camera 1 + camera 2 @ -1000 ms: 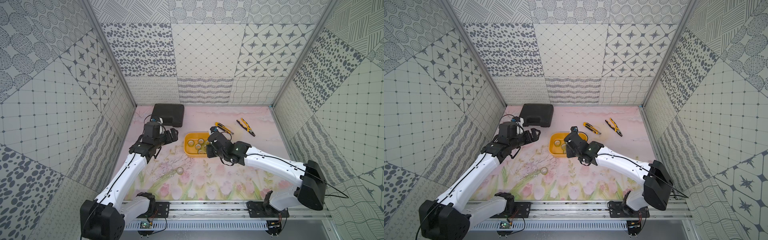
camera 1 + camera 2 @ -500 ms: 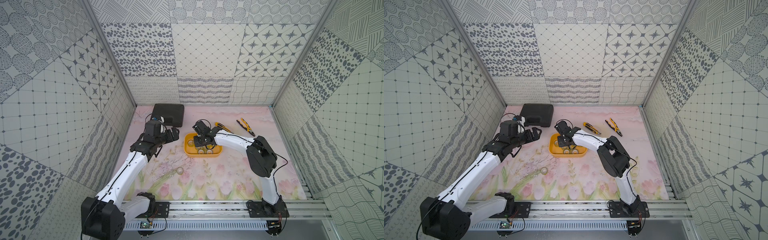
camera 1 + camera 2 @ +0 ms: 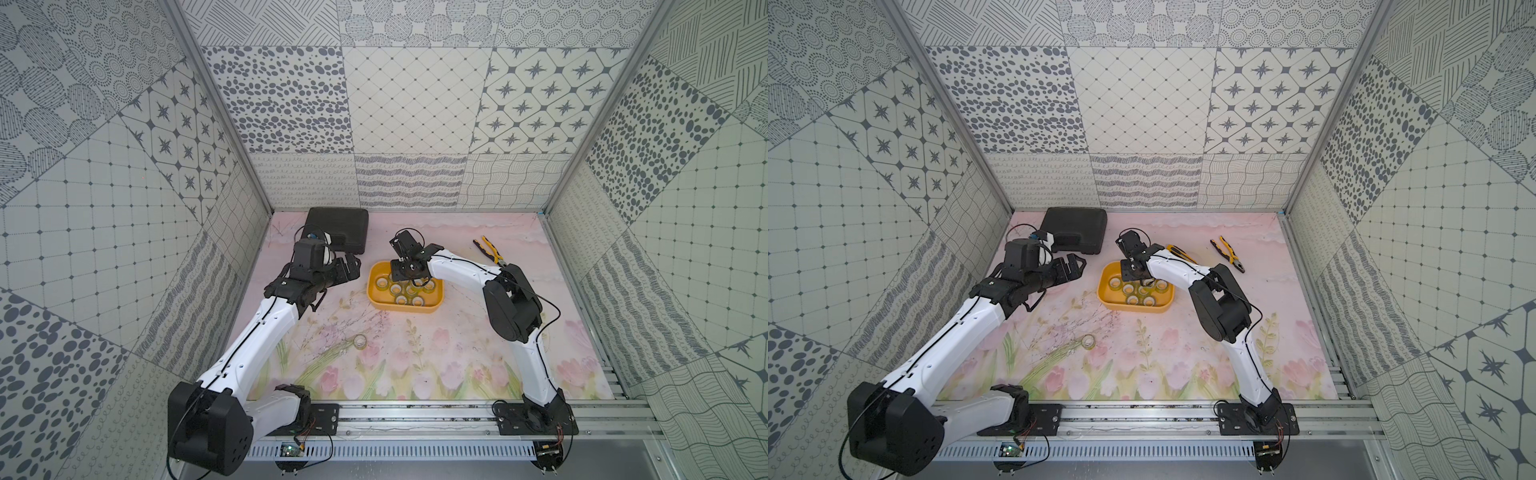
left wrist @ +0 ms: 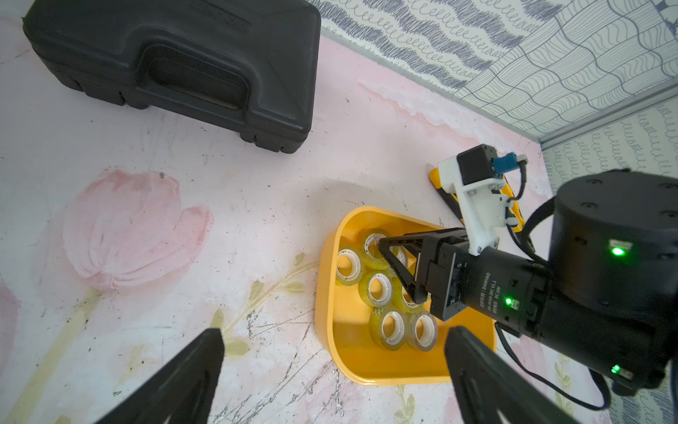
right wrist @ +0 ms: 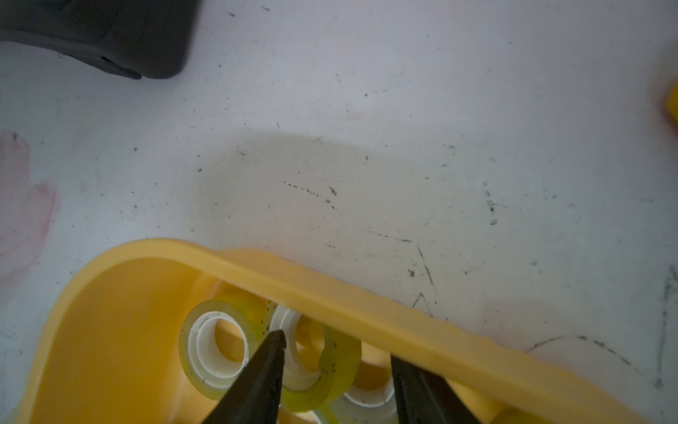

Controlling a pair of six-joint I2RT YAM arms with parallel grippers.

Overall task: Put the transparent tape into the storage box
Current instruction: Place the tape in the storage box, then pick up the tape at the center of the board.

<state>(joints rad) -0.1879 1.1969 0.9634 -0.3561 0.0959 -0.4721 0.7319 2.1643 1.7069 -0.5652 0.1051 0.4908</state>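
Your right gripper dips into the yellow tub, jaws apart over a tape roll; left gripper gapes empty nearby.

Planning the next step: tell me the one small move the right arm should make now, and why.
Probably lift the right arm's fingers straight up out of the tub: they stand apart around a roll leaning inside it, not pinching it, and another roll lies out on the mat.
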